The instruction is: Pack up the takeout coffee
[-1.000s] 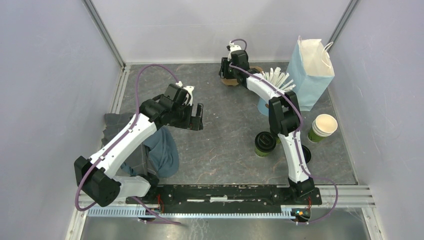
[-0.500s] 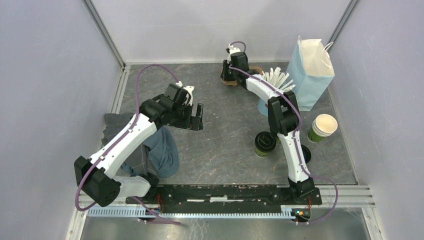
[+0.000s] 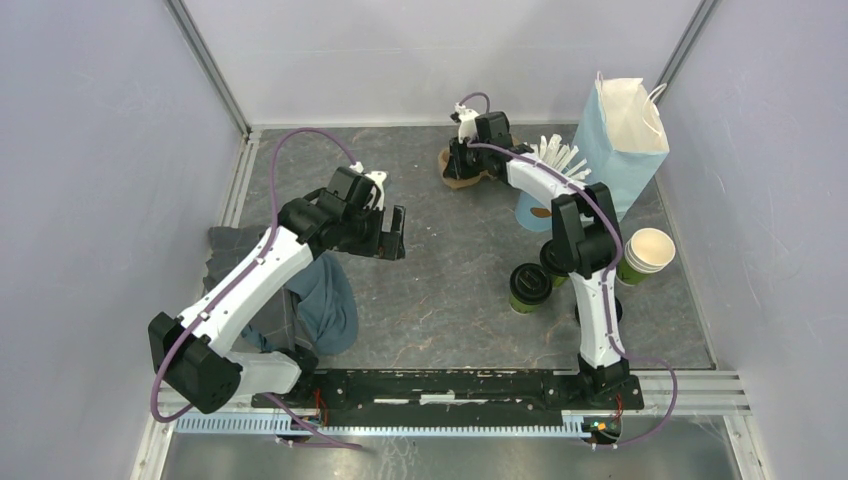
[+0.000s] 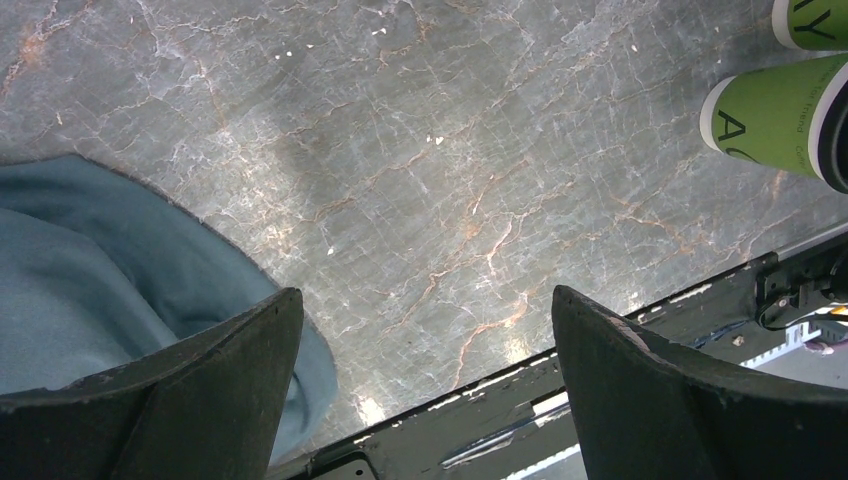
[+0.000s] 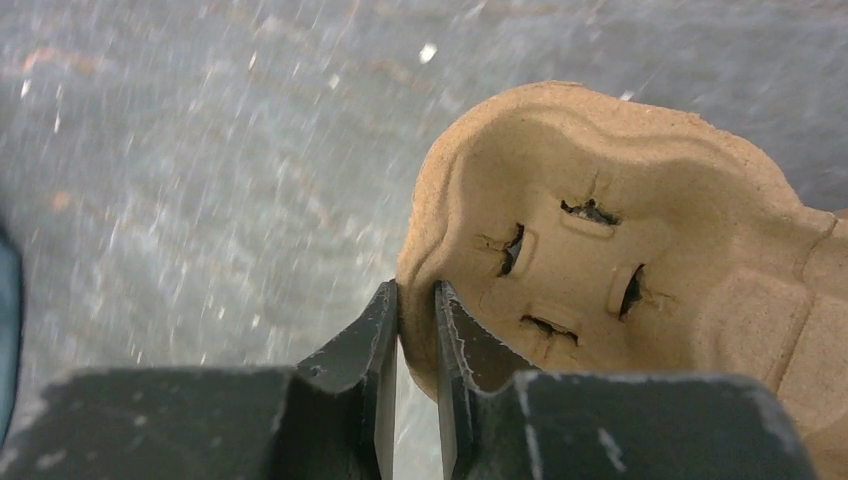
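Standing upright on the near right of the desk (image 3: 440, 300), just left of my right arm, is the takeout coffee (image 3: 530, 288): a short dark-green paper cup under a round black lid. Neither arm touches it. I judge it light, with thin walls that would dent under a hard squeeze and a lid that could pop off. The safest hold looks to be a gentle pinch around the body below the lid, keeping the cup upright.

At the near left lies a crumpled blue cloth (image 3: 325, 305). Just beyond it, my left jaws hang spread wide above the desk, with nothing between them. Right of the coffee stands a stack of green cups without a lid (image 3: 645, 255). Farther back is a light-blue cup (image 3: 533, 210) of white sticks, then a tall blue paper bag (image 3: 625, 150) with its mouth open. Farthest, at the middle of the far side, my right jaws are clenched on a brown moulded-pulp cup carrier (image 3: 462, 180).

The overhead view gives the layout, but my wrist covers most of the carrier and hides the pinch. The right wrist view shows the carrier's thin wall caught between the two jaws. The left wrist view shows the open gap, the cloth at its left, and a green cup wall (image 4: 765, 115) at its right edge. I cannot tell whether that wall belongs to the coffee.
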